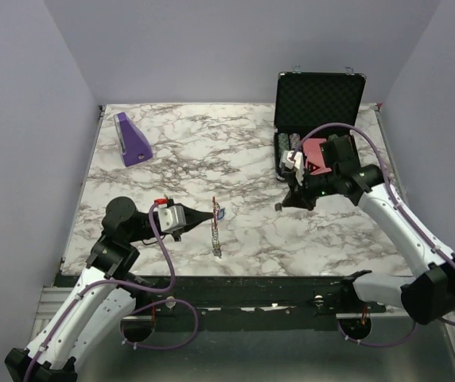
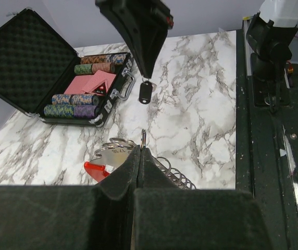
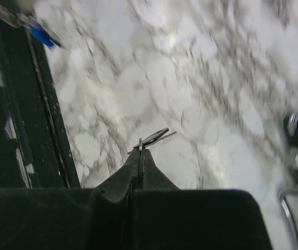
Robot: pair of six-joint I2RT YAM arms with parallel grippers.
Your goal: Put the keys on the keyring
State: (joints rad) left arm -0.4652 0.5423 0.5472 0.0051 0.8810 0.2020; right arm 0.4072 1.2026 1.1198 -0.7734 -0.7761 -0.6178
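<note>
My left hand (image 1: pixel 206 216) sits at the lower middle of the overhead view. It is pressed together, and its tips pinch the keyring (image 1: pixel 214 204) by a thin metal loop. In my left wrist view the keyring's red clip (image 2: pixel 97 169) shows just left of my fingers. Silver rings lie behind the clip and a wire coil (image 2: pixel 173 175) lies to the right, with the marble table (image 2: pixel 201 104) beyond them. A blue key (image 1: pixel 221 213) hangs right beside the ring in the overhead view.

My right hand (image 1: pixel 278 208) is right of centre there, well apart from my left. It too is closed, nipping a small key (image 2: pixel 145 92) that dangles dark from its tips in the upper middle of the left wrist view. My right wrist view is blurred, but there the fingers meet on a thin flat piece of metal.

An open black case (image 1: pixel 320 95) holding poker chips (image 2: pixel 70 104) lies at the upper right of the overhead view. A purple block (image 1: pixel 132 139) stands at the upper left.
</note>
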